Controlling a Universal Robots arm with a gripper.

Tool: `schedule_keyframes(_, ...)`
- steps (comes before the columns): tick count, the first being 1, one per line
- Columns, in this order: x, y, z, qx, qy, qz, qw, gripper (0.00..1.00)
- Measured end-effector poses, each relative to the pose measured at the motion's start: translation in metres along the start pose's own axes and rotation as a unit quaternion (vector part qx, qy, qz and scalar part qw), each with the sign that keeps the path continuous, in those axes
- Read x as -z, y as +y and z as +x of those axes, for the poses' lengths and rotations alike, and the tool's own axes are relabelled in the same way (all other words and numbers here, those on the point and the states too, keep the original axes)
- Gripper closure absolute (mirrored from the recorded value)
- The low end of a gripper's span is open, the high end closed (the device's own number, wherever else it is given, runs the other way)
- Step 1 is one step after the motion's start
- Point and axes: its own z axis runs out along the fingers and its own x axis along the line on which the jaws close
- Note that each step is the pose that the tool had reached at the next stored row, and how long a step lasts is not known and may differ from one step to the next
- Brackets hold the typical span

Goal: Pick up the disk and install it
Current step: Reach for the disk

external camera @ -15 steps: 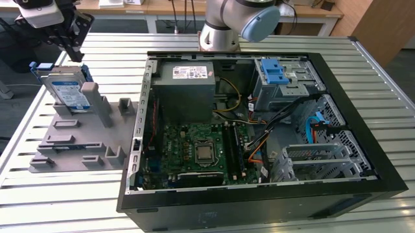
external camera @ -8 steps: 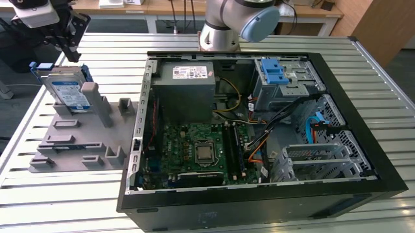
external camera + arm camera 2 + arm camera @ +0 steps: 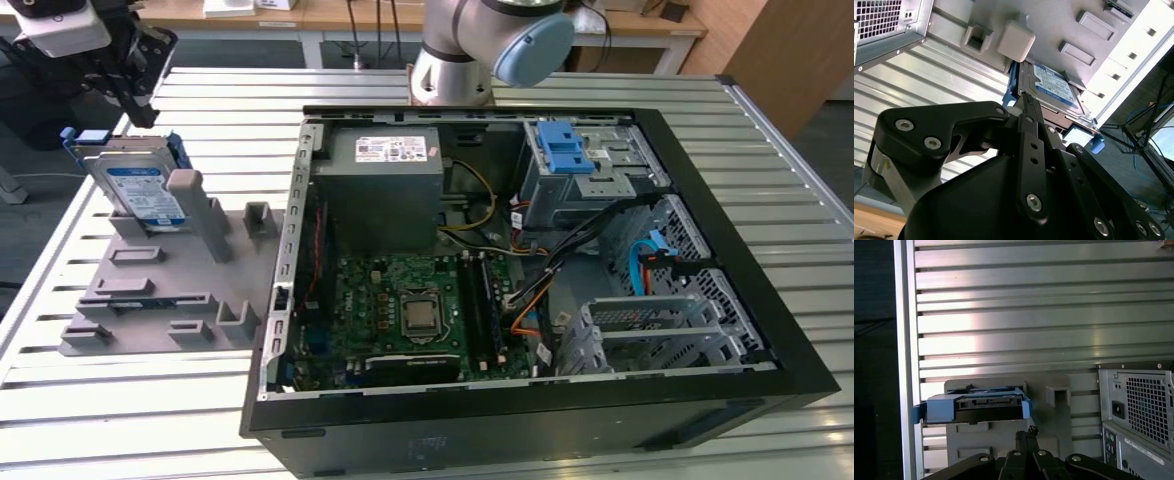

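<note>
The disk (image 3: pixel 140 190) is a silver drive with a white-and-blue label in a blue carrier. It stands on edge in a grey holder (image 3: pixel 160 290) at the exterior view's left, beside the open computer case (image 3: pixel 534 270). My gripper (image 3: pixel 138 112) hangs just above and behind the disk's top edge, not touching it. In both wrist views the black fingers are pressed together with nothing between them, the tips (image 3: pixel 1026 97) pointing at the disk (image 3: pixel 1054 85). In the first wrist view the gripper (image 3: pixel 1026 432) sits close to the disk's connector end (image 3: pixel 986 407).
Inside the case a grey power-supply box (image 3: pixel 378 190) sits at the back and a metal drive cage with a blue latch (image 3: pixel 567 155) at the back right. Loose cables (image 3: pixel 587 240) cross the middle. The slatted metal table (image 3: pixel 120 420) ends near the holder.
</note>
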Motion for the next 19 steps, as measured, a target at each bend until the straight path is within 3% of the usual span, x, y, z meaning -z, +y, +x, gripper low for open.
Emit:
schedule_keyframes(8,0.0,-0.0001,0.0011,0.0,0.0,0.0,1.0,0.89)
schedule_keyframes(19,0.0002,-0.0008,0.0126,0.0,0.0,0.0,1.0,0.89)
